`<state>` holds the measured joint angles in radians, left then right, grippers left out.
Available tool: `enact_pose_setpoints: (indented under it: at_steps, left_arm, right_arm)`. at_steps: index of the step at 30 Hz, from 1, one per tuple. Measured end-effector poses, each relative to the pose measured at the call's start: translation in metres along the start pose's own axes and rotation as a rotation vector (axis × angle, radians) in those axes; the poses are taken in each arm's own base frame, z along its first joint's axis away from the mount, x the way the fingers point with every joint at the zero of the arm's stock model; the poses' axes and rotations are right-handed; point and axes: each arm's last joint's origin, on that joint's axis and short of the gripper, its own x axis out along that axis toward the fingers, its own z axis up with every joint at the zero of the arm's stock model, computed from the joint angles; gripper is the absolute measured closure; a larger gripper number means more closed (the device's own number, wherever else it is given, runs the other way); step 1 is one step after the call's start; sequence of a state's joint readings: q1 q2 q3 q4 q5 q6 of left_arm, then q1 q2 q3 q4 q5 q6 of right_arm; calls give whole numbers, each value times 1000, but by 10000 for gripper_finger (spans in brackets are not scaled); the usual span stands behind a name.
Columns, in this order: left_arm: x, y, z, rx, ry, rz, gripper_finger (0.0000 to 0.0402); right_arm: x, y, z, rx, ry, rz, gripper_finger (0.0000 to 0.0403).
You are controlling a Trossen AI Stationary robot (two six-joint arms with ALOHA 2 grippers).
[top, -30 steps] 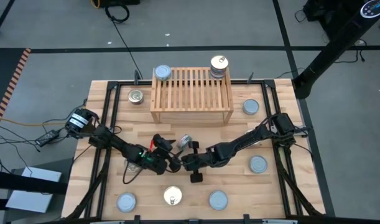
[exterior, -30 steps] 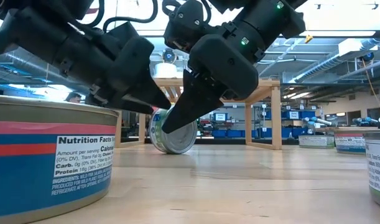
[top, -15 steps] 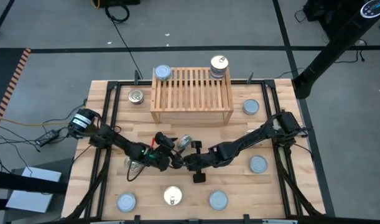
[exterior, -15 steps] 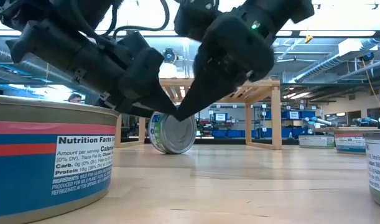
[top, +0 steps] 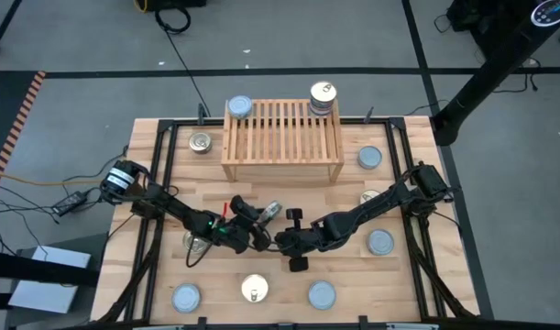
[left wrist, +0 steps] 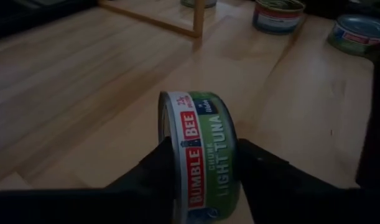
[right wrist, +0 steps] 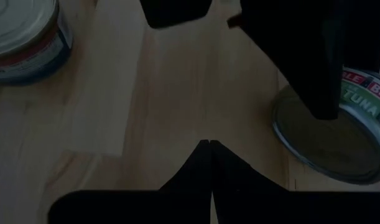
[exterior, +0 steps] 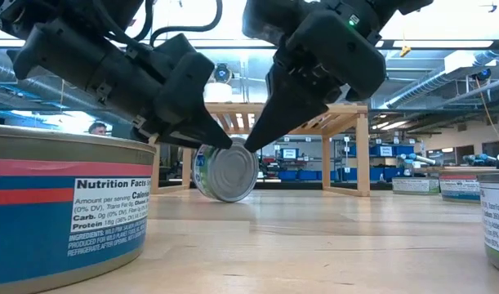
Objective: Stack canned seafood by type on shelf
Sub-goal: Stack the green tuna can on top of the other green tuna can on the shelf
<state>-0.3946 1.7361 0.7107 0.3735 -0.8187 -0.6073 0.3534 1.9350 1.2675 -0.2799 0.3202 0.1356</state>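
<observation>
High view inventory, largest to smallest. Plank tabletop [top: 170, 197]: being used as the holding area for loose tins scattered along its edges. Shelf [top: 283, 139]: a slatted wooden stand at the far middle, being loaded by type, with a silvery-lidded tin [top: 239, 107] at one far corner and a stack topped by a golden lid [top: 323, 97] at the other. Left gripper [left wrist: 202, 163]: being closed on a Bumble Bee light tuna tin [left wrist: 201, 155], fingers pressed against both flat faces so that the tin is being held on its edge, near the table's middle just in front of the shelf, probably for lifting. Right gripper [right wrist: 209, 144]: fingers being kept pressed together, empty, just beside that tin, apparently having steadied it.
</observation>
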Motion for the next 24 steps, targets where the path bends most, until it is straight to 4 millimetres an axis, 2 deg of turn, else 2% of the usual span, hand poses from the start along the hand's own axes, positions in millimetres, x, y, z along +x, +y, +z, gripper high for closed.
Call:
enact_pose_setpoints:
  at_steps: [1, 12, 19, 24]
  left_arm:
    - [0, 0, 0, 3, 1, -3, 264]
    - [-6, 0, 8, 99, 16, -59, 265]
    - [-31, 3, 39, 141, -41, -102, 265]
    - [-53, 8, 72, 233, -17, -71, 265]
  right_arm:
    - [0, 0, 0, -1, 2, 0, 395]
    - [0, 0, -2, -4, 20, -3, 395]
    - [-2, 6, -5, -4, 38, 4, 395]
    - [-6, 16, -7, -9, 42, 18, 395]
